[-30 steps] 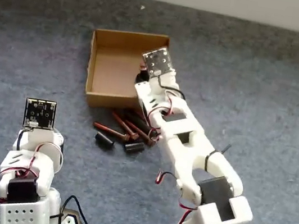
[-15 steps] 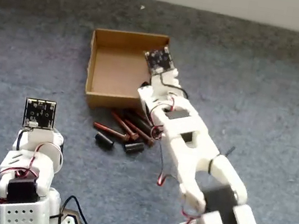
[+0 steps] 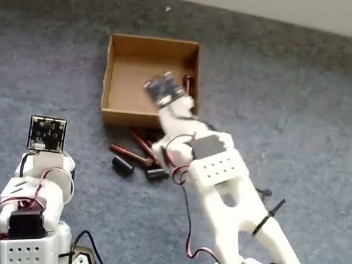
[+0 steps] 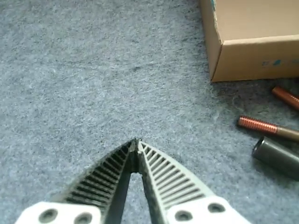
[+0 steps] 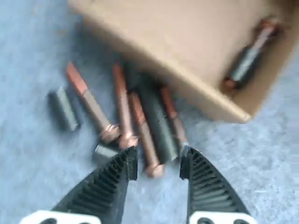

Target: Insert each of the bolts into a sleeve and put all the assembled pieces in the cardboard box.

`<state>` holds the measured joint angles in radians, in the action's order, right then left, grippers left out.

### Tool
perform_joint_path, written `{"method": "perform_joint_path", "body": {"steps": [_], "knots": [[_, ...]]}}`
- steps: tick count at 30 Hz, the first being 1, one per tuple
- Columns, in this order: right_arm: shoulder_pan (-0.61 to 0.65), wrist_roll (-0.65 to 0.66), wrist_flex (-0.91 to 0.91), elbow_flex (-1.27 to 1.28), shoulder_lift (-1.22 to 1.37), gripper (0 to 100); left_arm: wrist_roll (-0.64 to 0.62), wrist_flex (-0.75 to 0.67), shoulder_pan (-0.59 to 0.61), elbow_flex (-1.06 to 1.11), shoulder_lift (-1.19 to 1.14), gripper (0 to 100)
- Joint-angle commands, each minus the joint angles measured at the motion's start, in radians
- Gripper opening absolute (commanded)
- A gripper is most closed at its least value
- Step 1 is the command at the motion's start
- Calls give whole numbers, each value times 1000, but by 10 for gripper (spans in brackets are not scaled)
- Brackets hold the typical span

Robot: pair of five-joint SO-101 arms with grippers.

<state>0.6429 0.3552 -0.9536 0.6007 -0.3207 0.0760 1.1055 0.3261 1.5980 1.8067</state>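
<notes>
Copper-coloured bolts [image 5: 122, 105] and dark sleeves [image 5: 63, 109] lie heaped on the grey carpet [image 3: 316, 94], just beside the cardboard box [image 3: 109, 74]; right gripper [image 5: 159, 163] hangs over the heap, jaws parted, nothing held; left gripper [image 4: 136, 144] clenched on nothing, well apart; judged risk: bolts lie touching, so closing here may pinch two or roll them aside; box holds one assembled piece [image 5: 246, 57] against a side wall.
</notes>
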Motion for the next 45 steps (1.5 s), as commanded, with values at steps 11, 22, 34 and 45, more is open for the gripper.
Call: {"method": "perform_joint_path", "body": {"steps": [11,22,34,45], "knots": [[114,193,-156,-159,220,146,15,-21,1,-4,7,17],[117,261,-226,-387,455,146,17,-23,1,5,7,17],[131,264,-272,-374,515,142,17,-23,1,5,7,17],[191,259,-232,-280,524,142,17,-23,1,5,7,17]]}}
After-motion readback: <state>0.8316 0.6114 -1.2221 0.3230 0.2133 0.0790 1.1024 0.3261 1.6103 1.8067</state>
